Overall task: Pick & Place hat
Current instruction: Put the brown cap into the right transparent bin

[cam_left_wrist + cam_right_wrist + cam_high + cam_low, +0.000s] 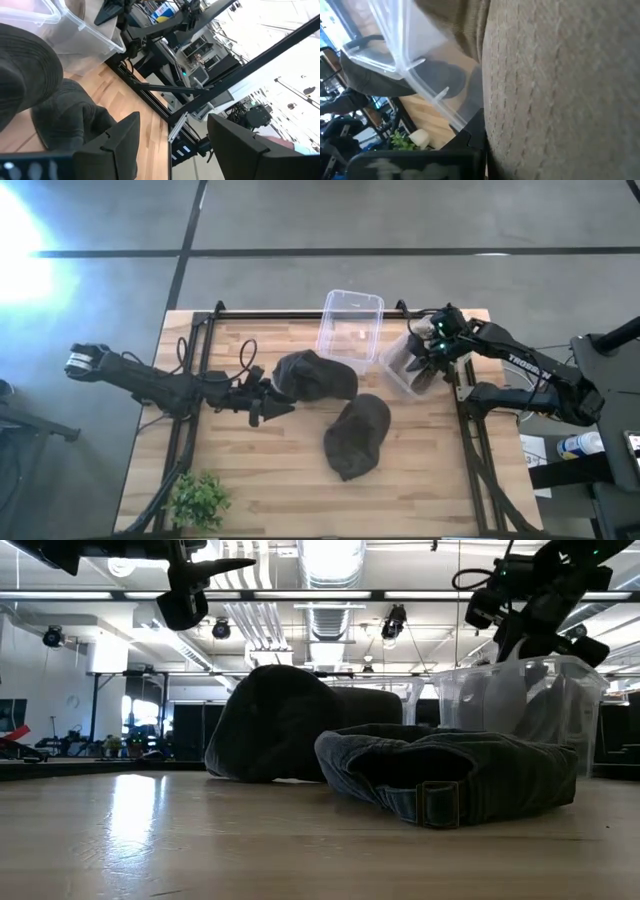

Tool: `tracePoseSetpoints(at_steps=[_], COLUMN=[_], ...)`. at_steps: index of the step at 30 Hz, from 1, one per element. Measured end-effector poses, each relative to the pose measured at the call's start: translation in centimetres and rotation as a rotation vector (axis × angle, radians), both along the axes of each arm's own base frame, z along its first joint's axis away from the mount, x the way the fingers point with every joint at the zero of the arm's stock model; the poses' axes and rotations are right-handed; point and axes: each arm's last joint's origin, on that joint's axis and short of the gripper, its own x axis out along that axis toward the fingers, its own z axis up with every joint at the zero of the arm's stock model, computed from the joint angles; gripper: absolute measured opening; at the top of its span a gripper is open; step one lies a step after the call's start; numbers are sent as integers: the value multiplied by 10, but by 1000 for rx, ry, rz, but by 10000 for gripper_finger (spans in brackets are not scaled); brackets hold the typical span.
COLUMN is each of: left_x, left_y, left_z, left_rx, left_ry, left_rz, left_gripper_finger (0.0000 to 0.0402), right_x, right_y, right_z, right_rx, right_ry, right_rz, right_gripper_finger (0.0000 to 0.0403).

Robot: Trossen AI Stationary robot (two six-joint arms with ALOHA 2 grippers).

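Observation:
Two dark hats lie on the wooden table. One hat (315,375) (270,725) sits crown-up at the middle. The other hat (357,437) (450,775) lies nearer the near edge, with its strap and buckle facing the low camera. A tan corduroy hat (560,90) (545,715) is inside the clear bin (392,368) (585,680). My left gripper (268,408) (172,150) is open and hovers above the table just left of the middle hat. My right gripper (430,358) (520,625) is over the bin, and the tan hat fills its wrist view.
A second clear bin stands by the table's far edge. A small green plant (198,500) stands at the near left corner. Black frame rails run along the table's left, right and far sides. Bare wood shows along the near edge.

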Motion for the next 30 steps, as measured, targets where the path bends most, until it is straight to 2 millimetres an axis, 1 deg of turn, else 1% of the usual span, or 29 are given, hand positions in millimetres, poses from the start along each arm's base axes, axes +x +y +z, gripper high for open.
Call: tracePoseSetpoints(at_steps=[4, 7, 10, 13, 16, 19, 24, 27, 30], left_x=[0, 0, 0, 0, 0, 0, 0, 0, 0], left_y=[0, 1, 1, 1, 1, 1, 1, 1, 2], left_z=[0, 0, 0, 0, 0, 0, 0, 0, 0], left_rx=[-8, -8, -8, -7, -6, -6, -7, -7, -7], left_ry=[0, 0, 0, 0, 0, 0, 0, 0, -1], left_rz=[17, 25, 25, 25, 25, 25, 25, 41, 63], left_gripper_finger=[225, 225, 225, 225, 225, 225, 225, 225, 225], right_x=[-2, -8, -16, -23, -27, -29, -34, -40, -46], right_y=[1, 4, 11, 18, 20, 18, 17, 19, 23], right_z=[7, 13, 15, 19, 25, 41, 76, 93, 104], right_rx=[-25, -19, 25, 63, 23, -88, -285, -347, -372], right_ry=[4, 52, 150, 225, 251, 261, 266, 319, 354], right_rz=[8, 11, 28, 38, 20, -24, -50, -59, -30], right_gripper_finger=[29, 33, 51, 79, 105, 124, 141, 142, 144])
